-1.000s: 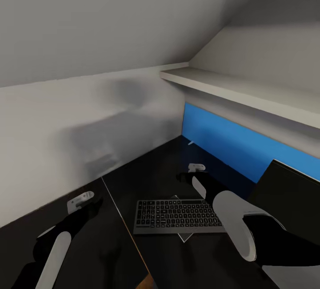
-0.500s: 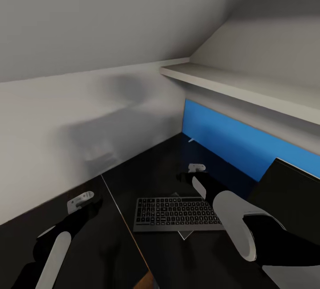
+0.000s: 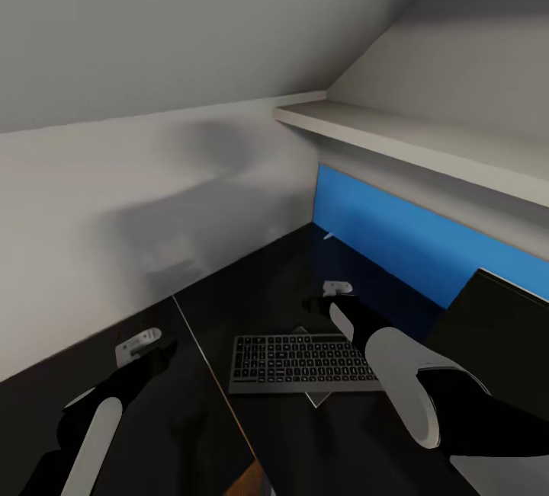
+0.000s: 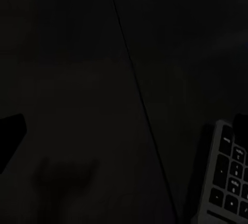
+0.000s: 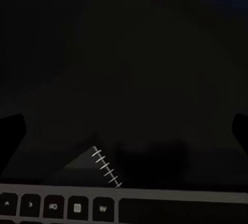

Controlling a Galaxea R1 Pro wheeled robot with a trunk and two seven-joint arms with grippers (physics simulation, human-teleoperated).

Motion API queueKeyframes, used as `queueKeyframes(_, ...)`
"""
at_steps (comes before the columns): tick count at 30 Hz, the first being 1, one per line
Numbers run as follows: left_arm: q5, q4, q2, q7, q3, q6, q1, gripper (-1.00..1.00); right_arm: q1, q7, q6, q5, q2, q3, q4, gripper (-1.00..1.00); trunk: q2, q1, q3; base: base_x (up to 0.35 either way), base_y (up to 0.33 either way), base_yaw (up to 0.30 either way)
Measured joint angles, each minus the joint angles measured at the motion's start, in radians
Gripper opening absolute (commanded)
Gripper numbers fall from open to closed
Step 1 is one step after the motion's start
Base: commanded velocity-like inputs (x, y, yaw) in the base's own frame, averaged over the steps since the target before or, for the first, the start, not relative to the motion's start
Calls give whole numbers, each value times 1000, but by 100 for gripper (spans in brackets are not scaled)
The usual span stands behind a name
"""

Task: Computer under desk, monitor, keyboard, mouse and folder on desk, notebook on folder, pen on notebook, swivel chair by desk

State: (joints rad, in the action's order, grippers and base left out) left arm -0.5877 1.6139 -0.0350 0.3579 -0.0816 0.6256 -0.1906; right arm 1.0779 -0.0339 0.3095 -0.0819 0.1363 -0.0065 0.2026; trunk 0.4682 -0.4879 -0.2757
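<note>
1. My head camera looks down on the corner of a black worktop (image 3: 252, 283), the desk of my task, with a blue back panel (image 3: 396, 241) on its far side and a pale shelf (image 3: 412, 138) above that.
2. The keyboard (image 3: 305, 363) lies flat on the worktop, straight ahead of me between my two arms. A thin dark flat item with a spiral edge (image 5: 106, 168) pokes out from under it at two corners; I cannot tell whether it is the notebook.
3. The monitor (image 3: 496, 328) stands on the worktop just beside the keyboard, partly behind my right forearm.
4. A small white stick, likely the pen (image 3: 329, 236), lies near the blue panel, well apart from the keyboard.
5. My right gripper (image 3: 324, 304) hovers just past the keyboard's far edge. Its wrist view shows the two finger edges spread wide with nothing between them, so it is open and empty.
6. My left gripper (image 3: 156, 351) hovers over bare worktop beside the keyboard. I cannot tell whether it is open or closed.
7. Risk, as I judge it: the keyboard rests on the flat item, so pulling that item out could drag or skew the keyboard, and a careless right-arm sweep could knock the monitor.
</note>
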Motion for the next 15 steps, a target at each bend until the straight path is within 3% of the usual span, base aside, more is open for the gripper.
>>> queueKeyframes(15,0,0,0,0,0,0,0,100,0,0,0,0,0,0,1,100,0,0,-23,0,0,0)
